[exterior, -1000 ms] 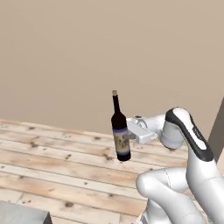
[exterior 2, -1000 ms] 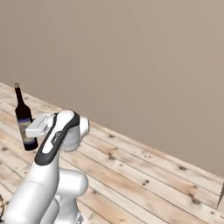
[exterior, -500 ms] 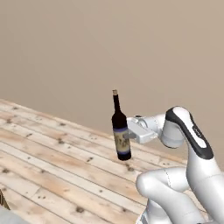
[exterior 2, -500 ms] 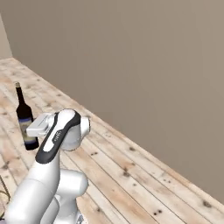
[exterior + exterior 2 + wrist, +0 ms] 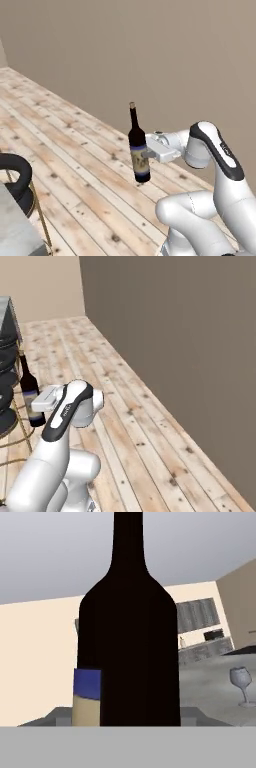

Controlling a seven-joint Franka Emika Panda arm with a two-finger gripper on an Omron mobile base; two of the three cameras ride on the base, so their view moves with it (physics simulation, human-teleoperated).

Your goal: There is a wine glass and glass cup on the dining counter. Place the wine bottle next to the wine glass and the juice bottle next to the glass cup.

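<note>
The jaws (image 5: 146, 155) are clenched on the tall dark glass wine bottle with tan top and beige label (image 5: 138, 149), gripping its body at label height. The bottle stands upright in mid-air at the centre of the left base view, clear of the pale wooden plank floor (image 5: 75, 150). In the right base view it sits at the left edge (image 5: 31, 396), beside black round stools (image 5: 6, 381). In the hand view the bottle (image 5: 129, 637) dominates the centre; a small clear stemmed wine glass (image 5: 240, 684) stands on the grey marbled table (image 5: 210, 687) at lower right.
</note>
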